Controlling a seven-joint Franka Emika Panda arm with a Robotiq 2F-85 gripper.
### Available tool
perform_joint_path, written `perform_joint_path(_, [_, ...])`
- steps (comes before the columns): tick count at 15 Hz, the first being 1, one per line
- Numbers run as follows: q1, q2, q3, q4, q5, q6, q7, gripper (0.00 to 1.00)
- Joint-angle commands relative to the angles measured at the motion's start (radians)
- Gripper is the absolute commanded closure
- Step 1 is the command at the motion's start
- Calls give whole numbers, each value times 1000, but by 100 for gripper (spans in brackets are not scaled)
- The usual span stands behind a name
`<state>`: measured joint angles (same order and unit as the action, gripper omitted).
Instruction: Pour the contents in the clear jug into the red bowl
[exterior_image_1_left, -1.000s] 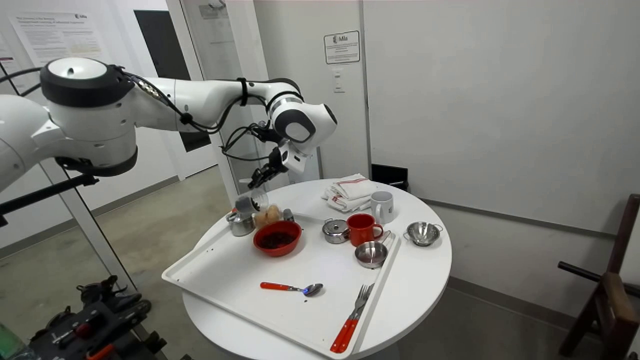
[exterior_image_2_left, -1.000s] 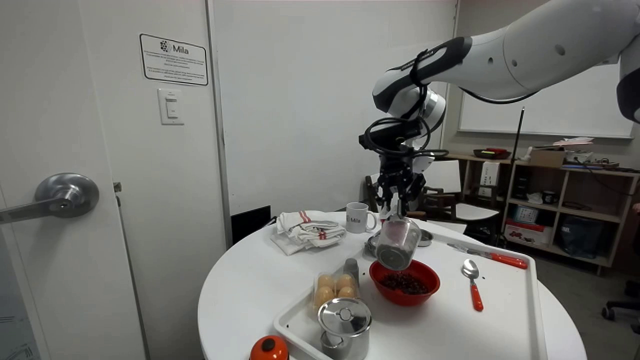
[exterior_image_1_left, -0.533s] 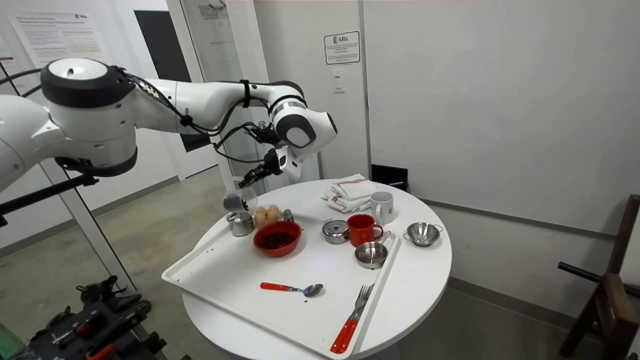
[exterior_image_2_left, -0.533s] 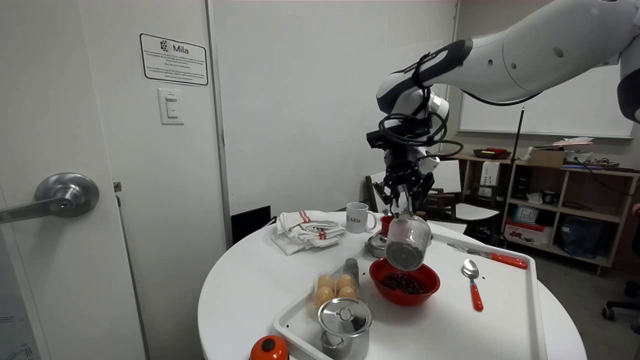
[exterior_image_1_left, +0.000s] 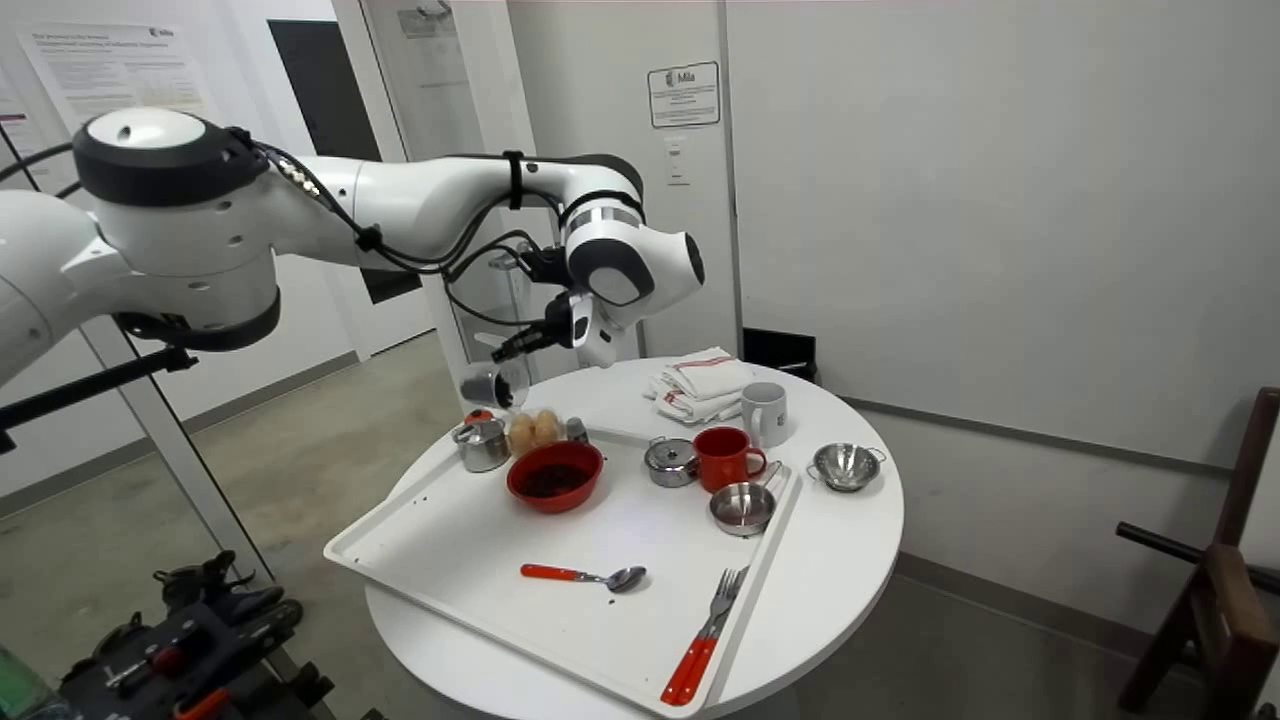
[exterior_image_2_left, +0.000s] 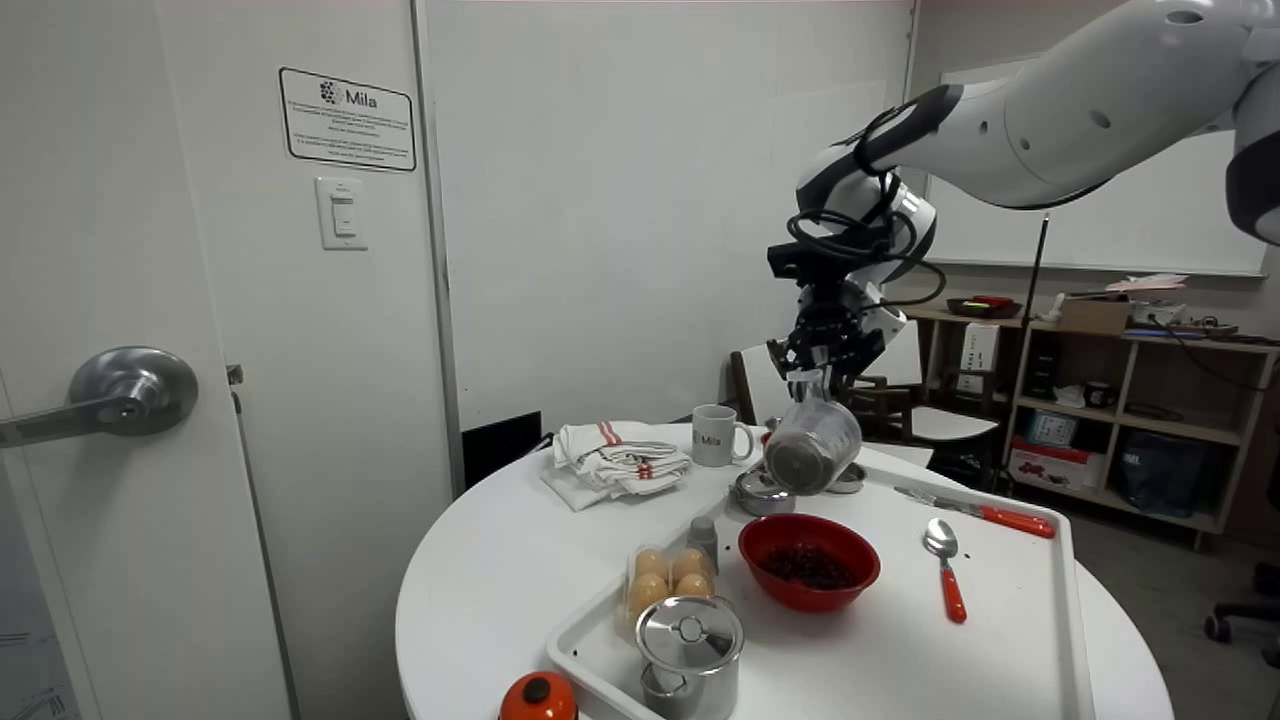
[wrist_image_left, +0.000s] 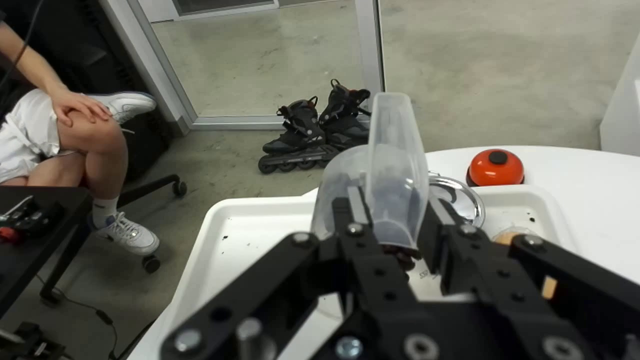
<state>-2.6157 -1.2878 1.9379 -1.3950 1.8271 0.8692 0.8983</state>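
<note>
My gripper (wrist_image_left: 395, 215) is shut on the handle of the clear jug (wrist_image_left: 340, 172). The jug, in both exterior views (exterior_image_1_left: 493, 385) (exterior_image_2_left: 812, 447), is held in the air, tilted onto its side. A few dark bits show inside it near the mouth. The wide red bowl (exterior_image_1_left: 540, 500) stands on the tray, lower than the jug, and holds dark red beans (exterior_image_2_left: 805, 566); its wall (exterior_image_2_left: 800, 600) shows whole. In the wrist view dark beans (wrist_image_left: 402, 257) show below the handle; I cannot tell whether they are in the jug.
Around the bowl on the white tray (exterior_image_2_left: 1010, 650) are a lidded steel pot (exterior_image_2_left: 690, 645), eggs (exterior_image_2_left: 668, 580), a grey shaker (exterior_image_2_left: 703, 540) and a small lidded pan (exterior_image_1_left: 671, 463). A red mug (exterior_image_1_left: 722, 460), spoon (exterior_image_1_left: 590, 576), fork and knife (exterior_image_1_left: 705, 640) lie farther off.
The jug has risen and no longer overlaps the bowl in an exterior view. It shifted sideways, then partly back. The beans in the bowl look the same.
</note>
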Motion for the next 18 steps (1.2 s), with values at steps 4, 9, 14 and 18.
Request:
perform_joint_path(4, [0,-56,-48,-53,176,-99,-5,93])
perform_joint_path(9, [0,-96,-72,-98,291,-154,4,93])
perform_joint_path(14, [0,-129,-91,-112,369,-185,13,93])
perform_joint_path(18, [0,-150,-101,-117,423,-219,16,93])
